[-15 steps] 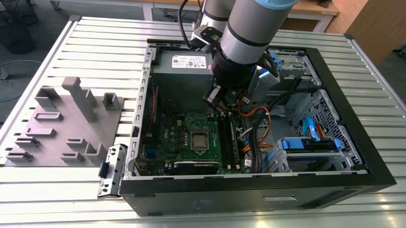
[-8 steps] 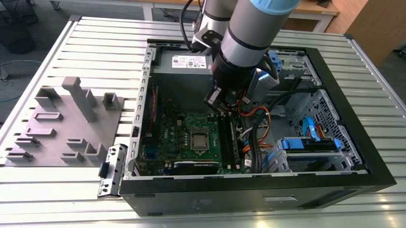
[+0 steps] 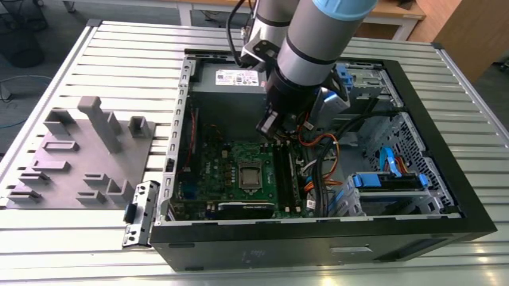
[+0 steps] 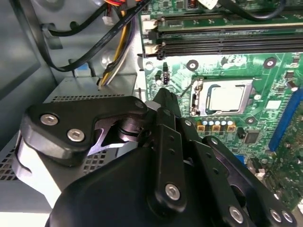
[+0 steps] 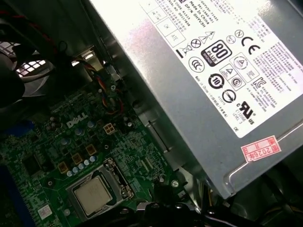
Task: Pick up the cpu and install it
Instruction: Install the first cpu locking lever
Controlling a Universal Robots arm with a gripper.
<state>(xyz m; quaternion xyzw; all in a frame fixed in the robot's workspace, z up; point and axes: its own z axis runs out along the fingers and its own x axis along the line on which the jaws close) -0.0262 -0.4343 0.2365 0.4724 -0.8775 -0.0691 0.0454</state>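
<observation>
CPU seated in the motherboard socket, gripper apart from it.

The cpu [image 3: 250, 175] [image 4: 226, 98] [image 5: 93, 197] lies flat in the socket frame [image 4: 222, 98] on the green motherboard [image 3: 230, 161] inside the open computer case [image 3: 318, 238]. The gripper [image 3: 268, 128] hangs over the board's edge nearest the power supply [image 5: 203, 80], apart from the cpu and holding nothing; its fingers are shut.
</observation>
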